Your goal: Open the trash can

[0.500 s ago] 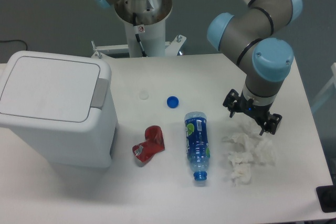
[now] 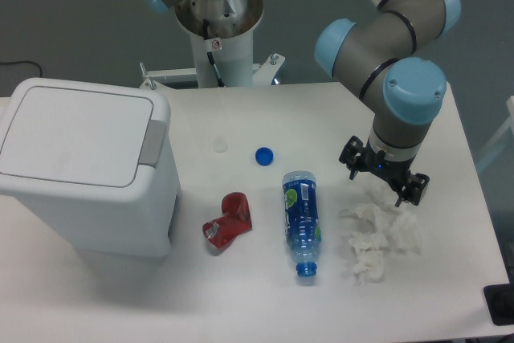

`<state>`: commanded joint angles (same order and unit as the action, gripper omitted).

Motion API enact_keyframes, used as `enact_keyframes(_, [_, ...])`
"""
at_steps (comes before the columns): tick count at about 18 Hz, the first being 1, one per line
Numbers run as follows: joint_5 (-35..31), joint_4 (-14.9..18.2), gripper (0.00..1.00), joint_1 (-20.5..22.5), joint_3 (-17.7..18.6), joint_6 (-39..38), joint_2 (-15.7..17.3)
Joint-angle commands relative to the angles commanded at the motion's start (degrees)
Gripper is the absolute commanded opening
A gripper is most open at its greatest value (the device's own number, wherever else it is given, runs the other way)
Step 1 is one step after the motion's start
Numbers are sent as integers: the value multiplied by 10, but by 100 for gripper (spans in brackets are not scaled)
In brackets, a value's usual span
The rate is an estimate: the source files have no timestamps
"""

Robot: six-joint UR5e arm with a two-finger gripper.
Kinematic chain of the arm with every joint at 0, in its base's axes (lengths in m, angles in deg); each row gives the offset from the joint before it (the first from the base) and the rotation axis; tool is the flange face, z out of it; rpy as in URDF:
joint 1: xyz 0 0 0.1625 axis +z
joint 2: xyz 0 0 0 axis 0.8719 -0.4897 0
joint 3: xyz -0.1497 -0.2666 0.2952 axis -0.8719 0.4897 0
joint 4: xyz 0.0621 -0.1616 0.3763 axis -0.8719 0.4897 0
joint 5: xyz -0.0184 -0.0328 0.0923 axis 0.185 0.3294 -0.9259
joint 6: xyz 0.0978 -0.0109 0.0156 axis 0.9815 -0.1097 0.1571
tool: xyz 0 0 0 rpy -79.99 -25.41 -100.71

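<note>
Looking for readable text first: the blue plastic bottle (image 2: 302, 222) lying on its side mid-table has a blue label with a green patch, but I can't read any of it from my feed. Same for the crumpled red wrapper (image 2: 227, 223) just left of it (there's a silvery bit at its lower corner, no legible print). A small sticker sits on the white robot pedestal (image 2: 218, 46) at the back, too tiny to read.

The trash can (image 2: 84, 162) is at the left side of the table (image 2: 450, 295), well apart from the arm, white and boxy, with its flat lid down and the grey push tab (image 2: 152, 142) on the lid's right edge. Its left side runs off the picture.

The gripper (image 2: 385, 176) hangs over the right part of the table, above a pile of crumpled white tissue (image 2: 377, 238). Its two dark fingers are spread wide with nothing between them. The fingertips don't touch the tissue.

A loose blue bottle cap (image 2: 264, 155) lies above the bottle, and a faint whitish round thing (image 2: 219, 145) sits left of it, which I can't make out.

The tabletop is plain white; the floor behind is dull grey. A black object is cut off at the bottom right corner.
</note>
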<state>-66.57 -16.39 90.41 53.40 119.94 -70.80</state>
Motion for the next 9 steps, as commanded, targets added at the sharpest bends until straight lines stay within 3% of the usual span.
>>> enact_keyframes(5, [6, -1, 100, -22, 29, -48, 63])
enact_keyframes(9, [4, 4, 100, -51, 31, -87, 84])
